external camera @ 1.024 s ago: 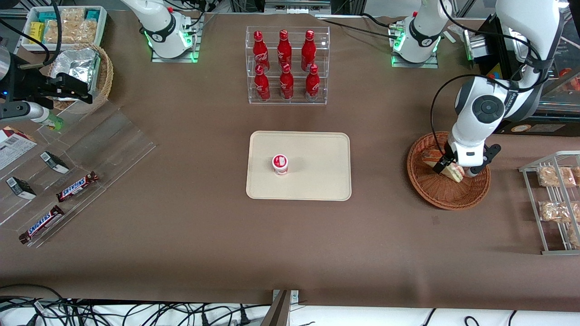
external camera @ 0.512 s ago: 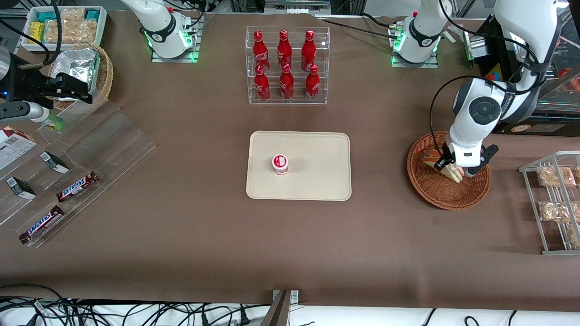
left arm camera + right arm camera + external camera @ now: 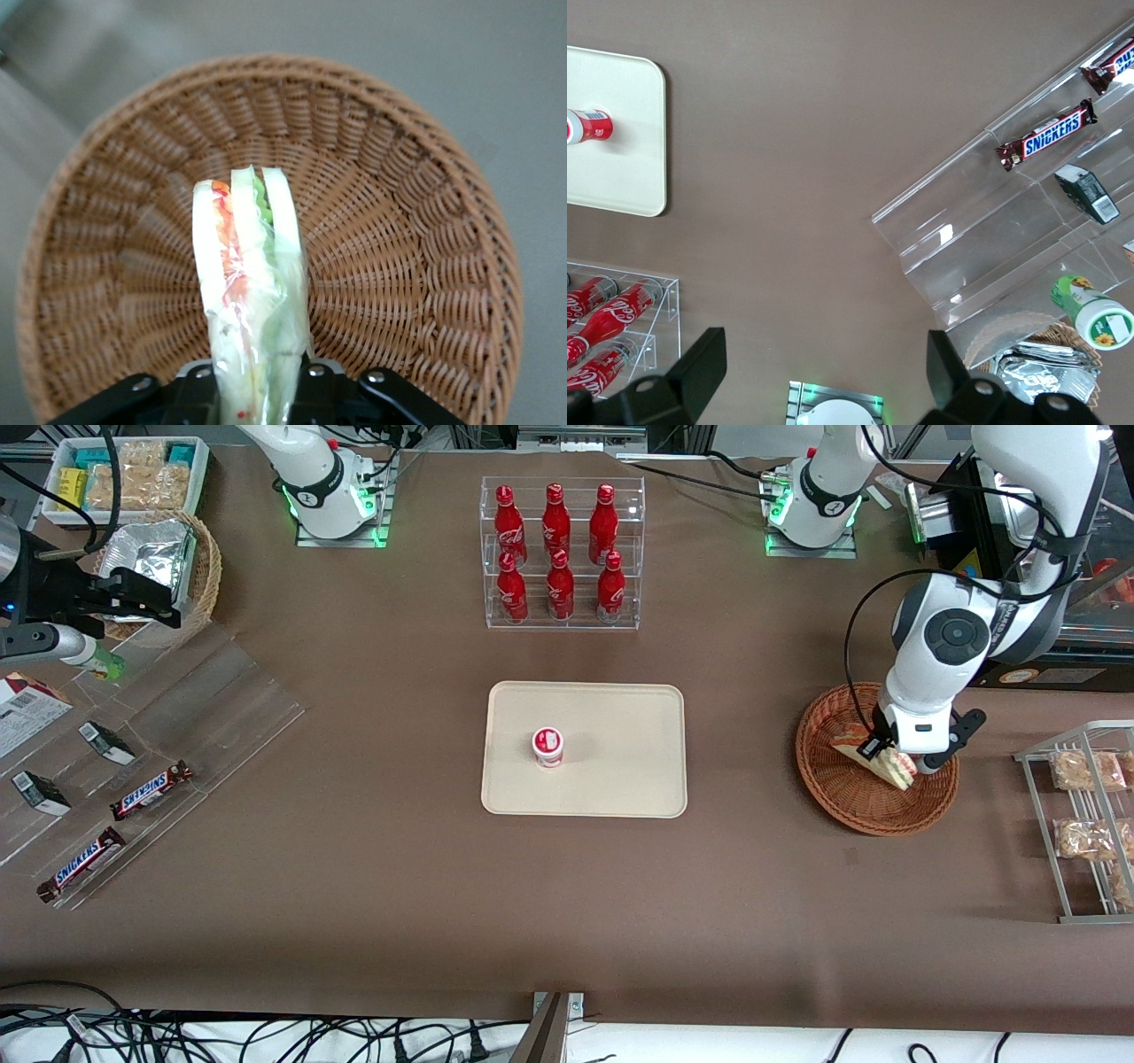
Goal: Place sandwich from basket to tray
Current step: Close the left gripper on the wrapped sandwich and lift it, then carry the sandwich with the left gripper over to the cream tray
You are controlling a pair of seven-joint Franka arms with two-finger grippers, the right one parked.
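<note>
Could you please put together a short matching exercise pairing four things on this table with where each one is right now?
Things:
1. sandwich
2. small red-and-white cup
3. red bottles
4. end effector

Places:
A. in the clear rack
B. on the tray
C. over the basket
D. gripped in the end effector

Pairs: 1-D, 2-B, 3-A, 4-C

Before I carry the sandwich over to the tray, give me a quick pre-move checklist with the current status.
1. Grip: gripper shut on the sandwich - ok.
2. Sandwich free of the basket floor: it looks raised in the left wrist view - cannot tell for sure.
3. No second sandwich lies in the basket beside the held one - ok.
4. Landing room on the tray: the cup stands off-centre, bare surface beside it - ok.
5. Table between basket and tray: nothing in the way - ok.
</note>
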